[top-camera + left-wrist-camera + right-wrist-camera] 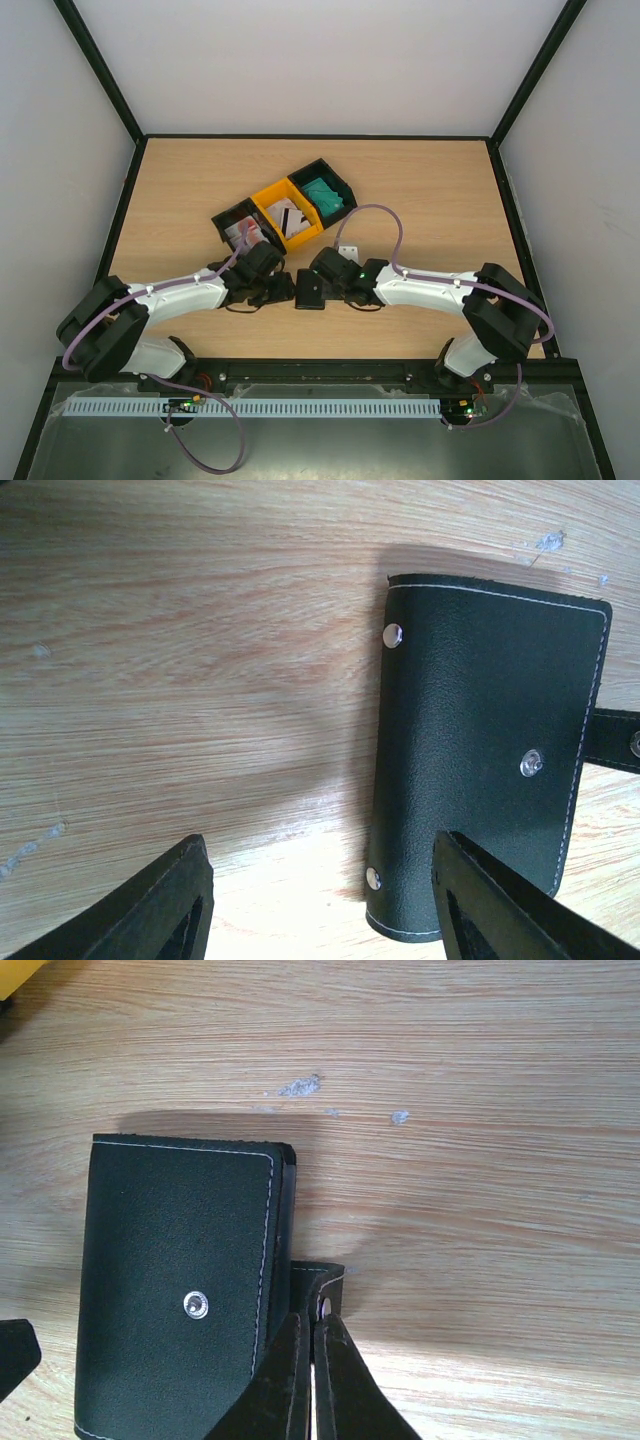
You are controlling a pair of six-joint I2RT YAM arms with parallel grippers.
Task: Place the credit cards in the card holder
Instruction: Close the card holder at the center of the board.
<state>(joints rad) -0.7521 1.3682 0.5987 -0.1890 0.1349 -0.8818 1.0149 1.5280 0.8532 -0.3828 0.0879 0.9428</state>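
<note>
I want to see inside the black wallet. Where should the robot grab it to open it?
By the short closure tab poking out past the card holder's stitched edge. It is thin and free of the flat body, so narrow fingers can pinch it from that side, as the right gripper does.

You have bare table (440,200) right of the bins (285,212) and along the far edge, open room for either arm. The three bins stand in a slanted row just beyond both wrists, so a straight reach forward meets their walls. Between the arms the card holder (310,292) lies flat, the left gripper (320,905) spread wide against one side, the right gripper (310,1380) pinched on its tab (318,1282) — hardly any gap remains there. A small white item (348,250) lies by the right wrist.
</note>
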